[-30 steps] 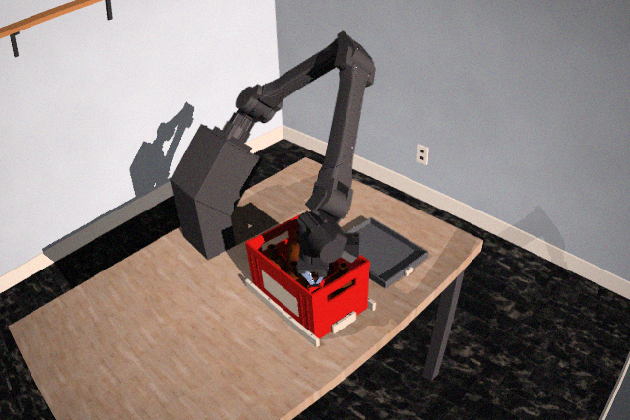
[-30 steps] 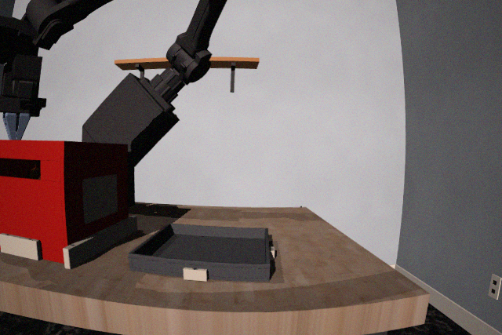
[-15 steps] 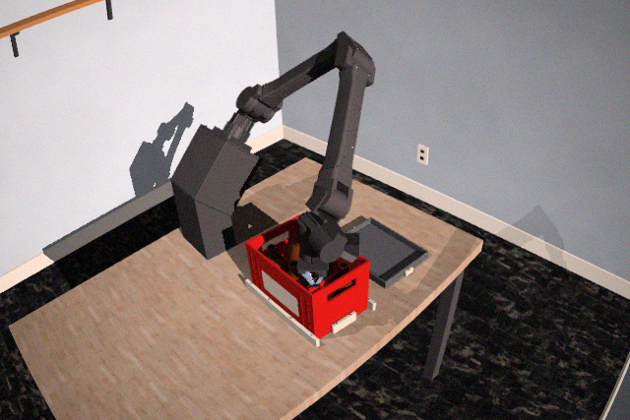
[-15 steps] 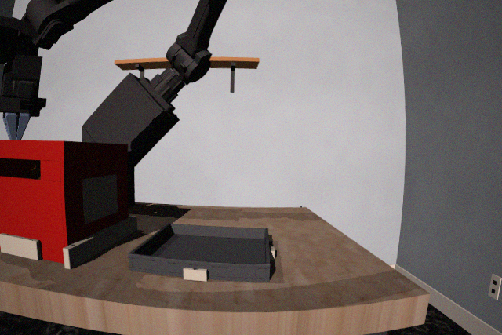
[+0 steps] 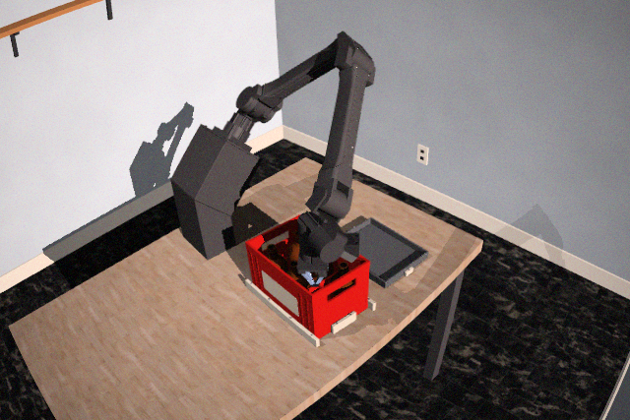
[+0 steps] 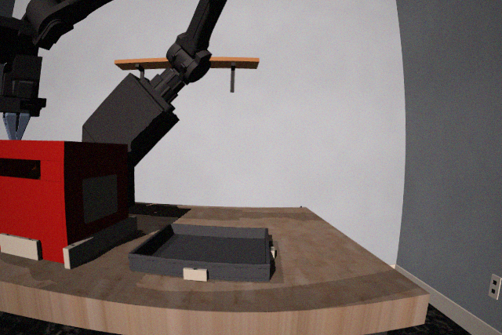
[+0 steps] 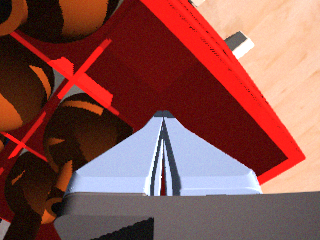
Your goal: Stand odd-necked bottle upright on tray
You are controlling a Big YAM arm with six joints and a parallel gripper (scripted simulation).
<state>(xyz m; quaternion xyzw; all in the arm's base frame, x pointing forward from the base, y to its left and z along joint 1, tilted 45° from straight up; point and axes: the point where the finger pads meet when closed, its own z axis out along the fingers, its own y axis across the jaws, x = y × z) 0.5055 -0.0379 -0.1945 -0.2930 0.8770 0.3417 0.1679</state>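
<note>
The red crate sits mid-frame on the worktop, the grey tray just beside it at right. The jaws are pressed together on nothing, tips over an empty cell. Brown bottles stand upright at wrist view's left, necks up behind red dividers.

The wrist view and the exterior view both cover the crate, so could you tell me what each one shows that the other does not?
Only the wrist view looks down into the crate: brown bottles standing between red dividers, and an empty cell below the fingertips. Only the exterior view shows the dark grey tray with nothing on it, beside the crate on the table, plus the arm and a wall shelf. Both show the red crate and the gripper, its pale fingers shut together on nothing, just above the crate's rim.
</note>
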